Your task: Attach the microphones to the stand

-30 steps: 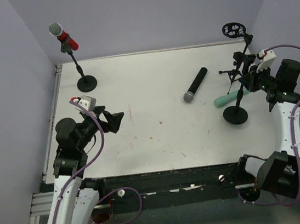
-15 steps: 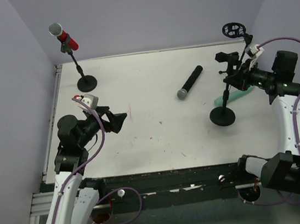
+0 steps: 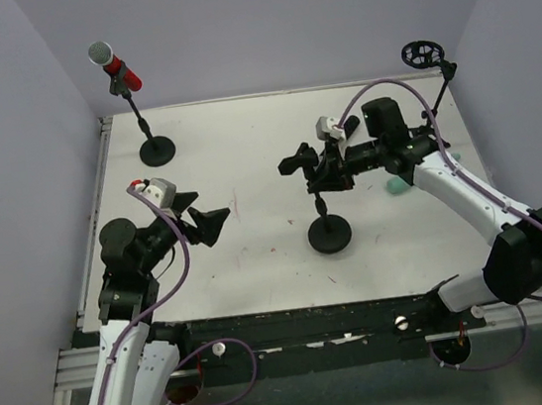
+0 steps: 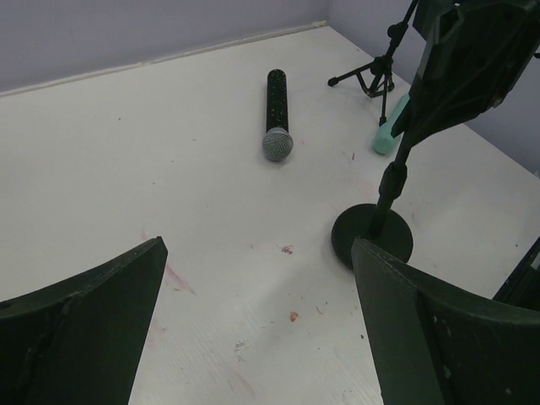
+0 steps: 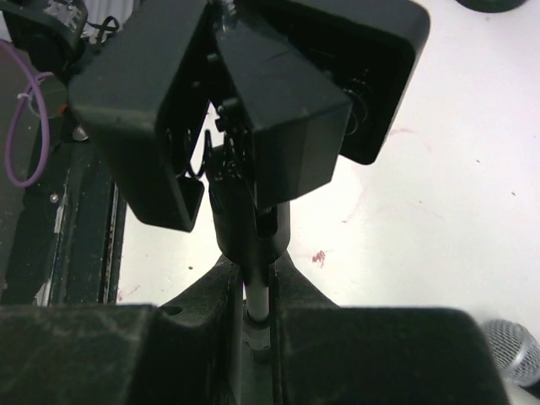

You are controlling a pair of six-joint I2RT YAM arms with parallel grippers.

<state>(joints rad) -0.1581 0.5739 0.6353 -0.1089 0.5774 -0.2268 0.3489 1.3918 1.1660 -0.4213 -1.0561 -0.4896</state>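
My right gripper [image 3: 332, 172] is shut on the pole of a black mic stand [image 3: 329, 234]. Its round base sits on the table middle and its empty clip [image 3: 295, 159] points left. In the right wrist view the pole [image 5: 257, 299] is pinched between my fingers. The black microphone [image 4: 277, 105] lies flat behind the stand, mesh head toward me. It is mostly hidden under my right arm in the top view. The mint-green microphone [image 3: 396, 184] lies right of it. The red microphone [image 3: 115, 67] is clipped in the far-left stand [image 3: 156, 151]. My left gripper [image 3: 215, 220] is open and empty at the left.
A tripod stand with a round shock-mount ring [image 3: 421, 53] stands at the far right corner; its legs show in the left wrist view [image 4: 371, 72]. Walls close the table on three sides. The table's near edge [image 3: 295, 309] is well in front of the held stand.
My right gripper has carried the stand from the right side leftward to the middle of the table. My left arm has barely moved.
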